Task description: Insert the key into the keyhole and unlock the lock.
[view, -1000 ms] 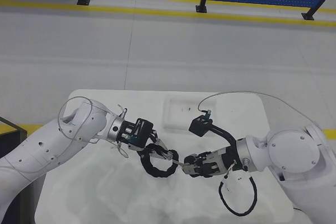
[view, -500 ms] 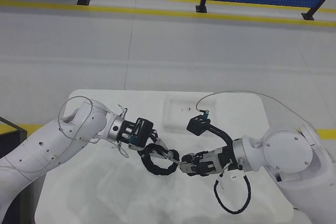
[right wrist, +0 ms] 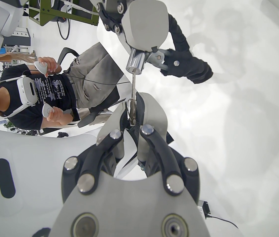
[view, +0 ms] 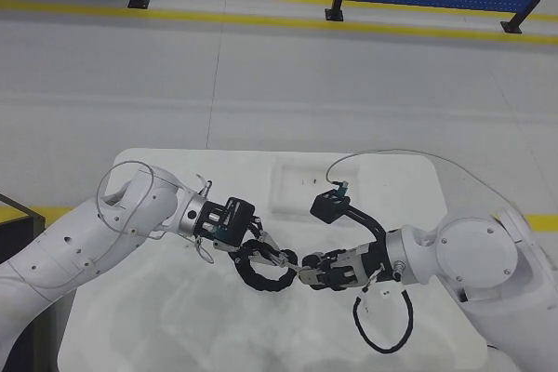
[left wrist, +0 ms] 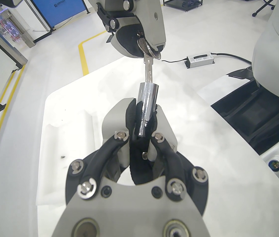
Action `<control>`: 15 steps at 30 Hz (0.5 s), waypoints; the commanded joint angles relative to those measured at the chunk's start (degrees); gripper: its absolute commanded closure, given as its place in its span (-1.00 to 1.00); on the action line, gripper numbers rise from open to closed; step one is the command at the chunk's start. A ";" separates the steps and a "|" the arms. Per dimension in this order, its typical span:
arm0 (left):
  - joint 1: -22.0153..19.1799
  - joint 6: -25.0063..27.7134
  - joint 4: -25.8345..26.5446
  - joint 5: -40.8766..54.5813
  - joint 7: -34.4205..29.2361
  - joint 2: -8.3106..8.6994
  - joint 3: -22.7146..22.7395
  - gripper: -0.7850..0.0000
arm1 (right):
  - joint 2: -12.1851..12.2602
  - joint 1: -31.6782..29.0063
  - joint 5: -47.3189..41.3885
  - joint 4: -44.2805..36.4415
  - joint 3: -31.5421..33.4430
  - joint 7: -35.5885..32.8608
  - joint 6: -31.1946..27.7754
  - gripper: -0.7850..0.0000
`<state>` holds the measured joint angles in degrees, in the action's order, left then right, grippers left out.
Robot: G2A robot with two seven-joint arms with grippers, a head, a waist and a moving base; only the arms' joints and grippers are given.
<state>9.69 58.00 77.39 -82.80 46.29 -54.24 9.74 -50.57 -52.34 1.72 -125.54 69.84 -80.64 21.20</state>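
My left gripper [left wrist: 143, 114] is shut on the lock's chrome cylinder [left wrist: 146, 104], held above the white table [view: 167, 316]. The lock's black cable [view: 260, 270] loops below it in the top view. My right gripper [right wrist: 132, 109] is shut on the head of a silver key [right wrist: 132, 104]. The key blade [left wrist: 148, 71] enters the end of the cylinder. From above, the two grippers meet tip to tip at the table's middle, left gripper [view: 265, 246] and right gripper [view: 307, 272]. In the right wrist view the cylinder's keyhole face [right wrist: 135, 62] takes the blade's tip.
A shallow white tray [view: 302, 186] lies at the table's back. A black cable loop [view: 383, 321] hangs from the right arm near the front. The table's front left part is bare. A seated person with a headset and controllers [right wrist: 30, 87] is beyond the table.
The right arm has moved slightly left, bringing the key further toward the cylinder. The left arm has held nearly still with the lock.
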 commanded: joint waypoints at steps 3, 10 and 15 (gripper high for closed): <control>-0.07 0.00 0.07 0.04 0.00 -0.05 0.00 1.00 | 0.14 0.18 -0.05 -0.19 -0.28 0.20 0.07 1.00; -0.32 0.00 0.12 -0.30 0.00 -0.28 0.00 1.00 | 0.21 1.39 -0.04 0.01 -1.69 0.87 1.13 1.00; -0.36 0.00 -0.21 0.03 0.00 -0.47 0.00 1.00 | 0.08 2.90 0.66 0.48 -3.91 1.40 2.71 1.00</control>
<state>9.34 58.00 77.27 -82.85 46.29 -54.68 9.74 -50.46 -49.70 2.24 -125.11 66.30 -79.32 23.64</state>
